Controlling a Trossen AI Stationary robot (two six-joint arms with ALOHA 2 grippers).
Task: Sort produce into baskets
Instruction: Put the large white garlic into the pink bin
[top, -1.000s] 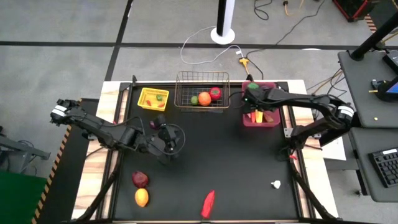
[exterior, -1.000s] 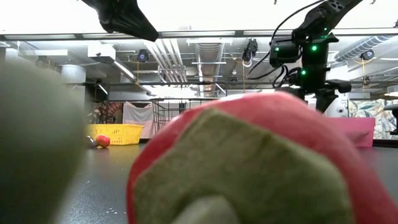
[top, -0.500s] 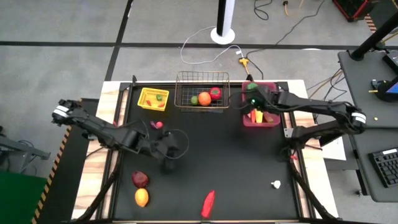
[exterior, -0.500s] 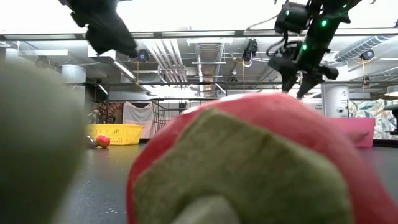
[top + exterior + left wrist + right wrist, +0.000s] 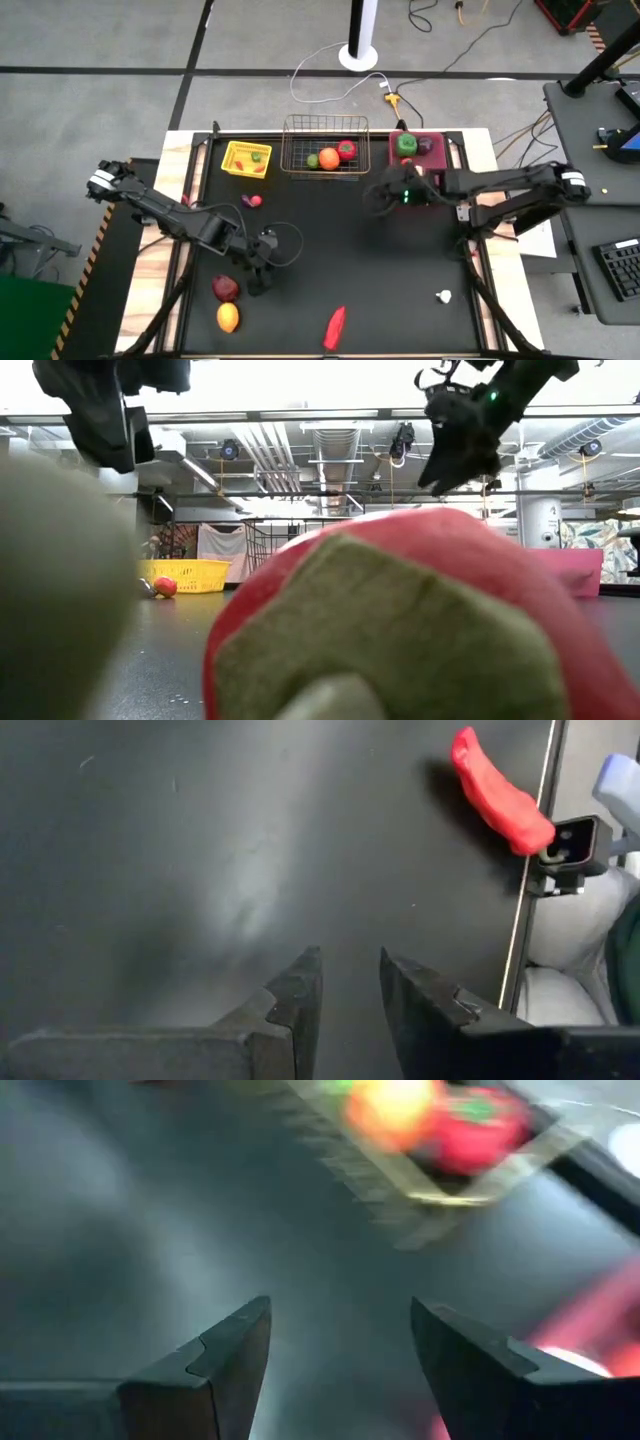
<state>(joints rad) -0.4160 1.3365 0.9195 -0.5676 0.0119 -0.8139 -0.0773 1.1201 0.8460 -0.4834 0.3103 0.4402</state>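
A long red chili [image 5: 336, 327] lies flat on the black tabletop [image 5: 380, 280], pointing roughly front to back. Left tool [image 5: 262, 262] narrowly parted, empty; right tool [image 5: 385, 192] spread, empty.

Three baskets [image 5: 325, 146], about sixteen produce [image 5: 336, 327].

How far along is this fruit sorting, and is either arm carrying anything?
Partly done. The yellow tray, wire basket and pink bin each already hold produce. Neither gripper carries anything: the left gripper hangs narrowly open near the dark red fruit; the right gripper is open beside the bin. Left: that fruit, the yellow-orange one, the red pepper, a small pink piece and a white garlic bulb.
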